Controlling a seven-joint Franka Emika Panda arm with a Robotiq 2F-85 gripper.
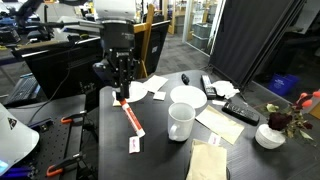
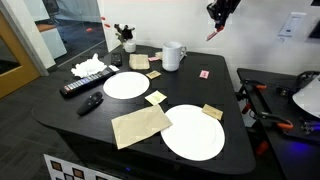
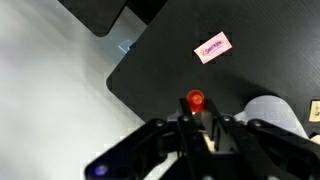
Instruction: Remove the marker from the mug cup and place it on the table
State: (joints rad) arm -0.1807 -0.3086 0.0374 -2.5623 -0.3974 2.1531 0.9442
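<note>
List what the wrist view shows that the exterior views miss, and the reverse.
Wrist only: the marker seen end-on, its red end between the jaws.
Exterior only: the marker's whole length hanging above the table, two plates, a remote.
Shared: marker, mug, sweetener packet, table.
</note>
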